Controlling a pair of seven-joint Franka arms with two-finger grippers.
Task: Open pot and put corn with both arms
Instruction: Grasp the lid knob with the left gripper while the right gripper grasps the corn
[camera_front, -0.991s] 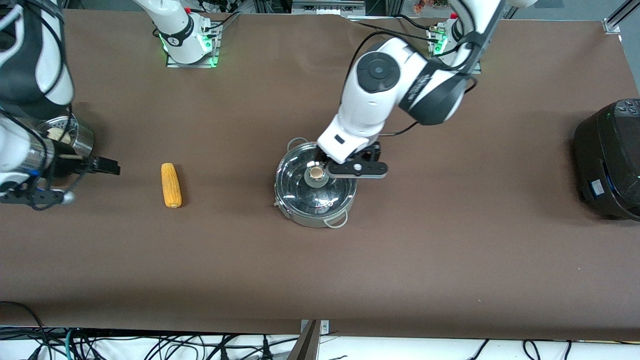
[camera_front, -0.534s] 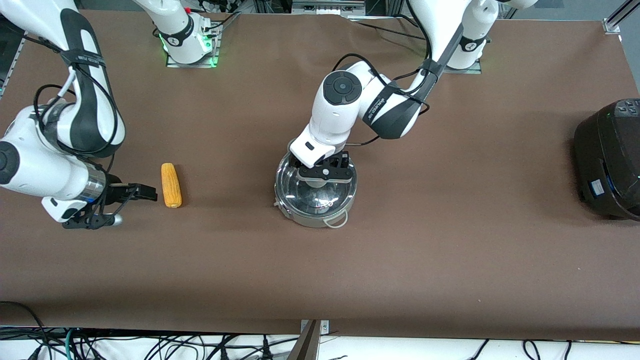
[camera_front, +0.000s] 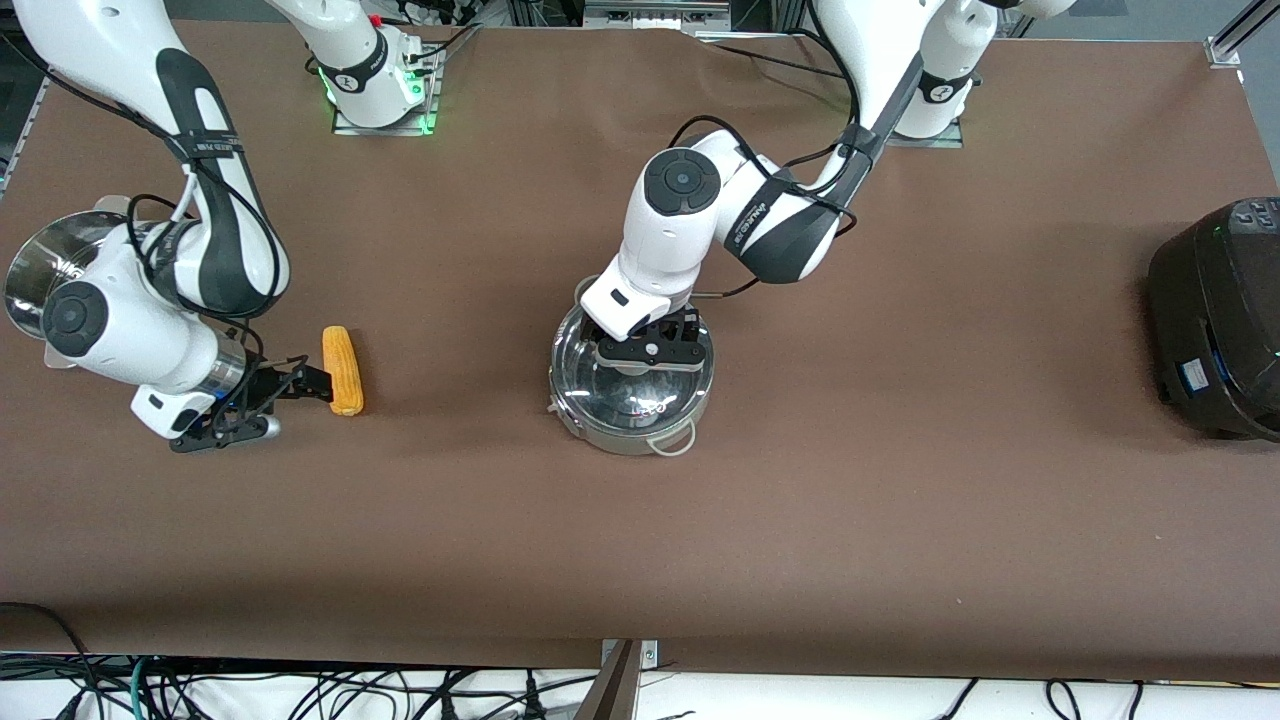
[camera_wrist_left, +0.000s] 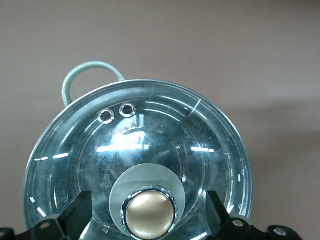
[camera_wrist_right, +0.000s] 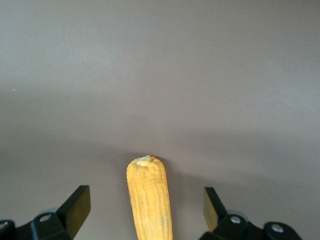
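Nothing is done yet: the lid (camera_wrist_left: 140, 165) is on the pot (camera_front: 632, 380), its knob (camera_wrist_left: 150, 216) straddled by the wide-open left gripper (camera_wrist_left: 149, 212), and the corn (camera_wrist_right: 149, 197) is ungripped, below the wide-open right gripper (camera_wrist_right: 146, 210).

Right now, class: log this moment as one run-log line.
left gripper: open, straddling lid knob | right gripper: open, above corn | pot: lid on | corn: on table

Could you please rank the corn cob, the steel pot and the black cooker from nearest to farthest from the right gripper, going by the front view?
From the open right gripper:
1. Corn cob: right beside the fingertips, at the right arm's end of the table.
2. Steel pot: mid-table, lid on, under the open left gripper.
3. Black cooker: at the left arm's end of the table.
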